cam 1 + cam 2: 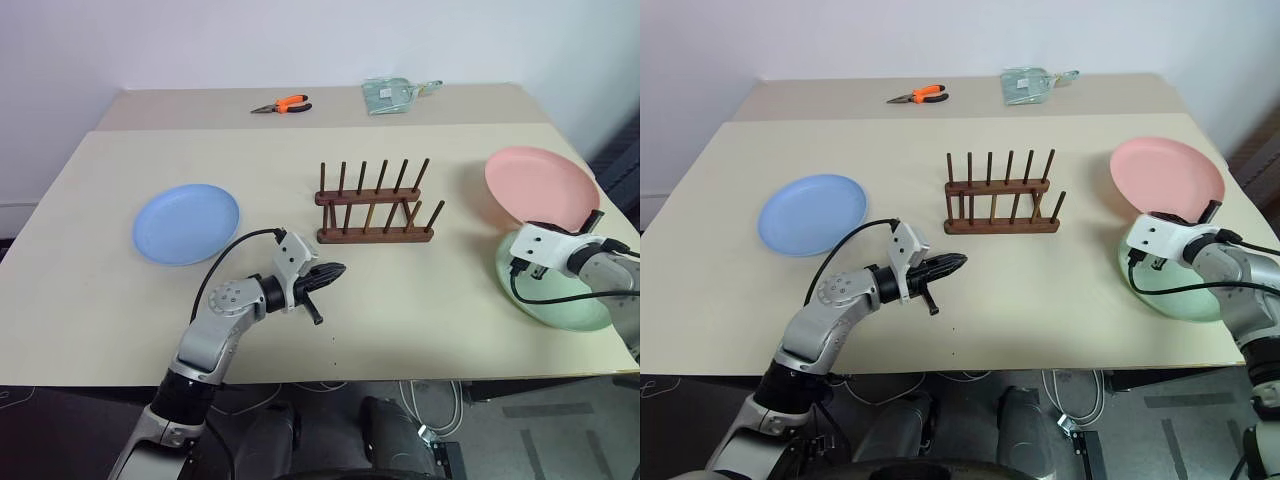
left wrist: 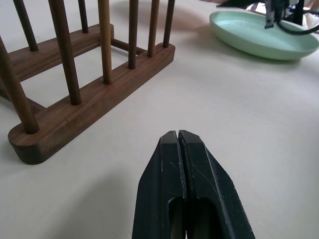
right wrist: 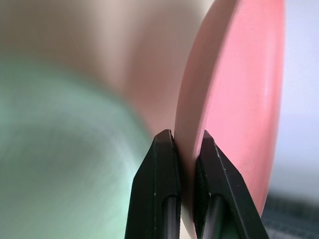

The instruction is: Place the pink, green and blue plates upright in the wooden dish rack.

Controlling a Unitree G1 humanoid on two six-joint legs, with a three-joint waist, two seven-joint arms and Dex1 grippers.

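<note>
- Right gripper (image 3: 185, 142) is clamped on the rim of the pink plate (image 1: 540, 185), one finger on each face of it, as my right wrist view shows.
- From the head camera I see that plate at the right of the frame, tipped up on edge with its upper face turned toward the camera, lifted at the near side where the gripper holds it.
- Just below it, at the lower right, the green plate (image 1: 590, 315) lies flat on the table (image 1: 420, 300), partly behind my right wrist.
- Left gripper (image 1: 335, 270) is pressed shut with nothing between its fingers; it hangs over bare table just below centre, pointing toward the right of the frame.
- I see the dish rack (image 1: 375, 205) at the centre, upright, with no plate between its pegs; it stands just above and to the right of the left gripper, not touching it.
- At the left of the frame the blue plate (image 1: 186, 222) lies flat, well apart from the rack.
- Along the far edge, at the top, I see orange-handled pliers (image 1: 282, 105) and a clear plastic dustpan (image 1: 392, 95).
</note>
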